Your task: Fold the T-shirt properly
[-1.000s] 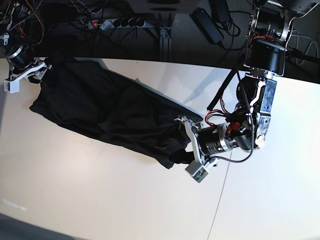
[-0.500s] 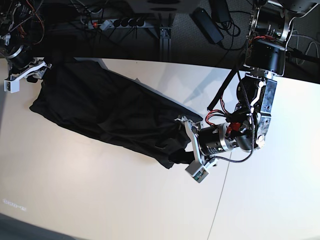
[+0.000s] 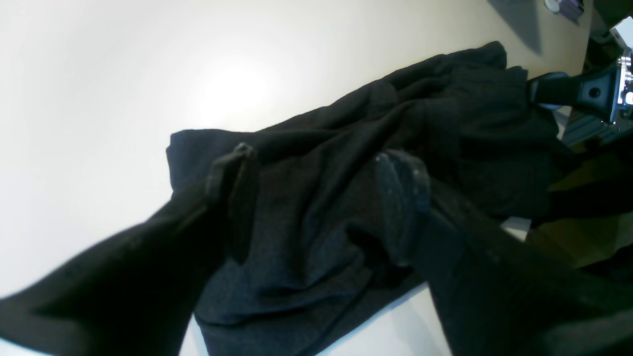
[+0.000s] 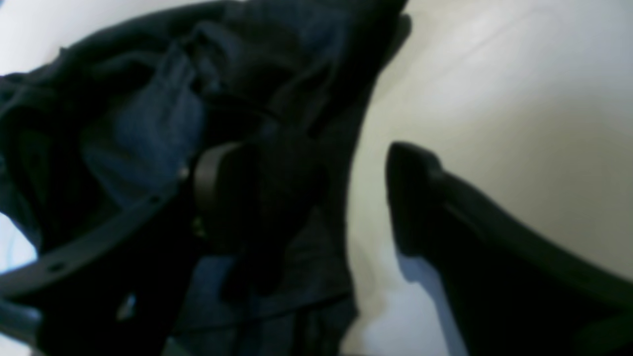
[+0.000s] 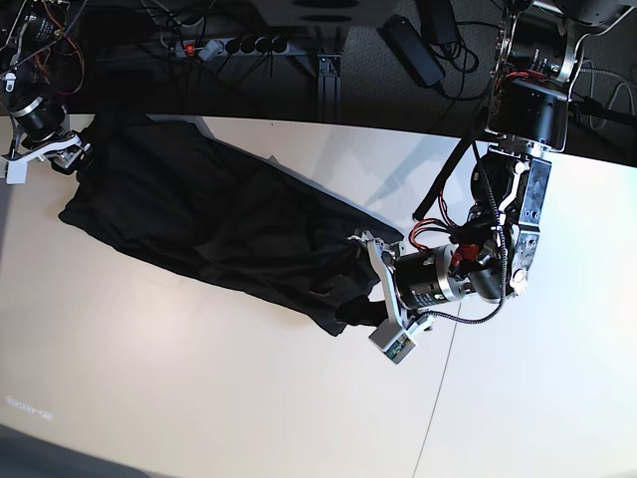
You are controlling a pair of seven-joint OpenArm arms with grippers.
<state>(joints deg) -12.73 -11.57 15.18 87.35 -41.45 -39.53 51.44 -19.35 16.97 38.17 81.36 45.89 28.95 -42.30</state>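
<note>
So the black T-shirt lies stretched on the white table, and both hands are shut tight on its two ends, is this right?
Not quite. The T-shirt does lie stretched on the table, but the hands are open, not shut: the left wrist view shows the left hand with its fingers spread apart over the cloth, and the right wrist view shows the right hand open too.

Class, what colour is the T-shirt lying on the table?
Plain black T-shirt; no print shows. Clearest in the base view.
</note>
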